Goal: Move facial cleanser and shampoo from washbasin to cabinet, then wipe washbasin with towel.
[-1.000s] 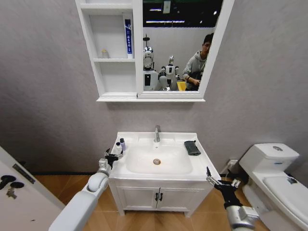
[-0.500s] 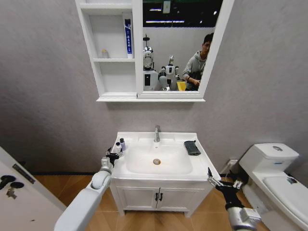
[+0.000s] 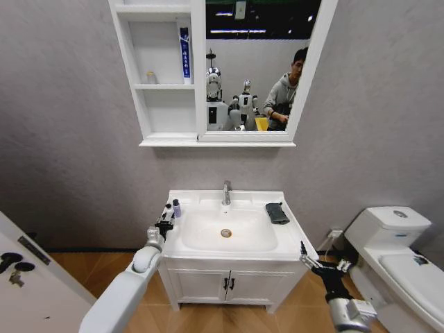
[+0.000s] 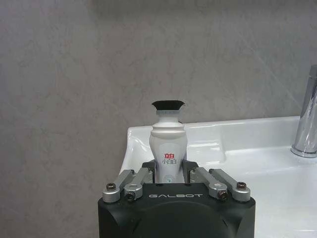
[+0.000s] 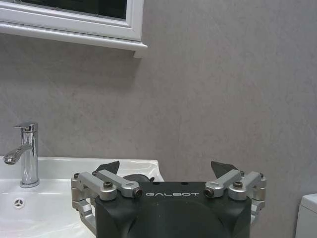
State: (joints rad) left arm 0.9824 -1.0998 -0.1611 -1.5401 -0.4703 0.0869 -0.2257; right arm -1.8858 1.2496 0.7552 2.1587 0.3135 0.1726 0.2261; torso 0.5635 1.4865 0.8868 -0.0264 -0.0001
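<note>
The left claw (image 3: 164, 226) was positioned at the left edge of the washbasin (image 3: 277, 248), partway along its rim. In the left wrist view, the left claw (image 4: 168, 171) was closed around the lower body of a white bottle with a black cap (image 4: 168, 144), which stood upright between the fingers. In the head view, this white bottle (image 3: 167, 211) stood on the left rim of the washbasin, with a second, darker bottle (image 3: 176, 207) just beside it on the far side. Which bottle was the cleanser and which the shampoo could not be determined.

The right claw (image 3: 320, 264) was held low, off the near-right corner of the washbasin, apart from it. In the right wrist view, the right claw (image 5: 166, 171) was wide open and held nothing.

The towel (image 3: 277, 212) lay folded on the right rim of the washbasin, to the right of the chrome tap (image 3: 226, 192).

The cabinet (image 3: 140, 91) was mounted on the wall above the washbasin, joined to the mirror (image 3: 258, 66). Its shelves carried a small jar (image 3: 150, 78) and a blue-and-white tube (image 3: 184, 52).
</note>
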